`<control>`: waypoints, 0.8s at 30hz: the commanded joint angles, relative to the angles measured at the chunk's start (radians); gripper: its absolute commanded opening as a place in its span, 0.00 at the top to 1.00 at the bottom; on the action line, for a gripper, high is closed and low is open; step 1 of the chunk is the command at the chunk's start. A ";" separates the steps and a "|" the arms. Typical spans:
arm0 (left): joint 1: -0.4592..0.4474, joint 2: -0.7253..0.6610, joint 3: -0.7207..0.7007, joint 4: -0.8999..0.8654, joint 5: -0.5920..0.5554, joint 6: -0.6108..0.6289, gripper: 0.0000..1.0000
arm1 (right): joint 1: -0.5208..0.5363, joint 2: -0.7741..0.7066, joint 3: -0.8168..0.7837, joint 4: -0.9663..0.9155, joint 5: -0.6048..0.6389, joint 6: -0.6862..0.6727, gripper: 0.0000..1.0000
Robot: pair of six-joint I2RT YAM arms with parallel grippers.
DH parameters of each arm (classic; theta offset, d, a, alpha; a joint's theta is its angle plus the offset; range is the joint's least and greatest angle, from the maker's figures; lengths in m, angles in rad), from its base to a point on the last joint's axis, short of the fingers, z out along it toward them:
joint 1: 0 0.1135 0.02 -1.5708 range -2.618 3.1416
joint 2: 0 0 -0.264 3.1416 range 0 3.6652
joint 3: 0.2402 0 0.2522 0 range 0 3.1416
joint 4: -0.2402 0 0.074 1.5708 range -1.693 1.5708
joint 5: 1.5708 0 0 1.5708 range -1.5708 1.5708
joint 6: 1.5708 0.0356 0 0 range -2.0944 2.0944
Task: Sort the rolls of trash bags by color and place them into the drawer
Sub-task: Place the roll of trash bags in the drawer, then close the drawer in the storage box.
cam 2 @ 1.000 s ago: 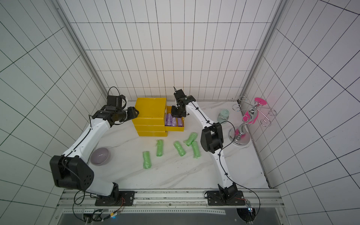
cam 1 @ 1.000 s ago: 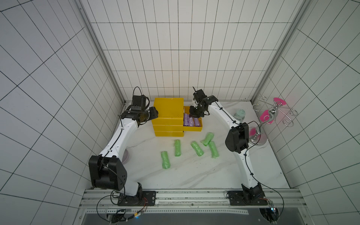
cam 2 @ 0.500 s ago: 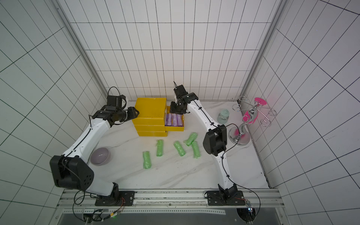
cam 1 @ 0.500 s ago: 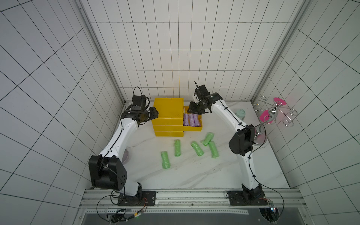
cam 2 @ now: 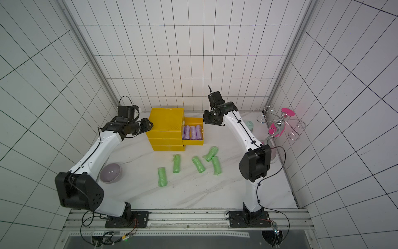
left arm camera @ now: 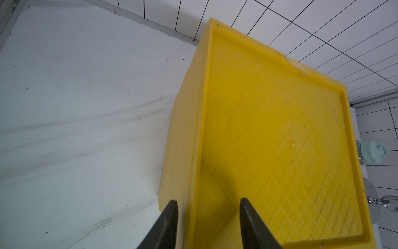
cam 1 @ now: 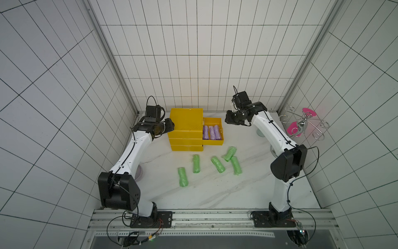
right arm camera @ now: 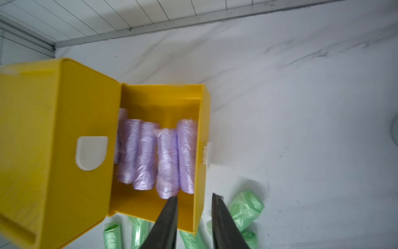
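- Top views: I see five green rolls (cam 1: 218, 164) lying loose on the marble table (cam 1: 215, 194) in front of the yellow cabinet (cam 1: 186, 120). The purple rolls (cam 1: 212, 132) lie side by side in its pulled-out drawer (cam 1: 213, 142), and both top views agree. The right gripper (cam 1: 228, 120) hangs just beside the drawer. The left gripper (cam 1: 169, 127) sits close at the cabinet's opposite side.
- Left wrist: my left gripper (left arm camera: 208, 200) has its jaws apart over the cabinet's top edge, clamping nothing I can see.
- Right wrist: my right gripper (right arm camera: 195, 196) hovers above the drawer's front wall, jaws apart and empty. The purple rolls (right arm camera: 165, 159) are packed below it and a green roll (right arm camera: 245, 209) lies just outside. The rolls look light, soft and crinkly, with slick film. I judge a pinch across the middle of the barrel safest, since a grip at an end could slip or loosen the film.
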 commanded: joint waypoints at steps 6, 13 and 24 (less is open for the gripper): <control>0.004 0.021 -0.002 0.006 0.004 0.022 0.54 | -0.020 0.152 -0.040 0.011 0.010 -0.026 0.71; 0.004 0.027 -0.002 0.003 0.007 0.026 0.54 | -0.035 0.253 0.003 0.034 -0.042 -0.010 0.71; 0.004 0.039 0.012 -0.007 0.008 0.035 0.54 | -0.043 0.262 -0.002 0.114 -0.145 0.010 0.72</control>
